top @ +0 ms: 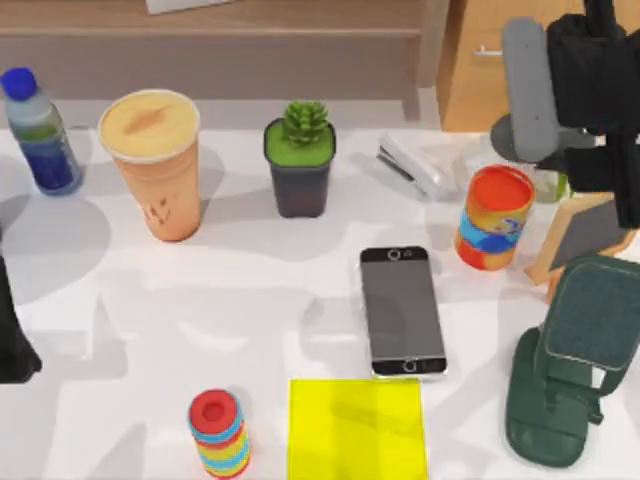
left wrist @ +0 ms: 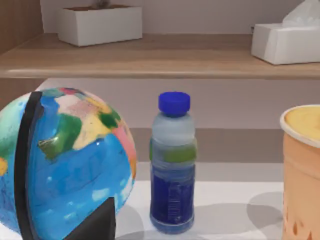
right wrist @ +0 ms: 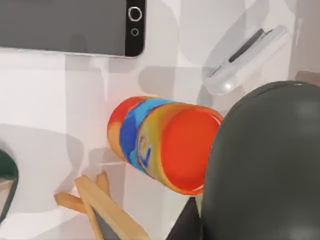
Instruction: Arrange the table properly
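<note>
From above, the broad, smooth white bench (top: 250, 290) spreads across almost the whole view, in front of a tan wooden shelf (top: 200, 40) and a drawer cabinet (top: 480, 60). Along its back stand a clear water bottle with a blue cap (top: 38, 130), a tall tan paper coffee cup (top: 155, 165), a green succulent in a black pot (top: 300, 160), a white stapler (top: 412, 165) and an orange-and-blue patterned can (top: 493, 218). A black smartphone (top: 401, 311) lies flat near the middle, just behind a yellow square mat (top: 357, 428). A stack of coloured rings with a red top (top: 219, 433) stands left of the mat. At the right are a small wooden-framed chalkboard easel (top: 585, 235) and a dark green stand (top: 570, 370). The left arm (top: 12, 340) sits at the left edge. The right arm (top: 595, 90) hangs over the far right corner beside a grey rounded oblong (top: 528, 85). I cannot tell how either arm's jaws stand.

In the left wrist view, a multicoloured globe (left wrist: 65, 160) stands beside the bottle (left wrist: 172, 165), with the cup (left wrist: 302, 170) farther along. The shelf (left wrist: 150, 55) carries a white box (left wrist: 100, 24) and a white tissue box (left wrist: 287, 42).

In the right wrist view, the can (right wrist: 165, 142) sits between the smartphone (right wrist: 70, 25), the stapler (right wrist: 245, 60) and the easel (right wrist: 105, 210). A dark grey rounded shape (right wrist: 265, 165) looms close.
</note>
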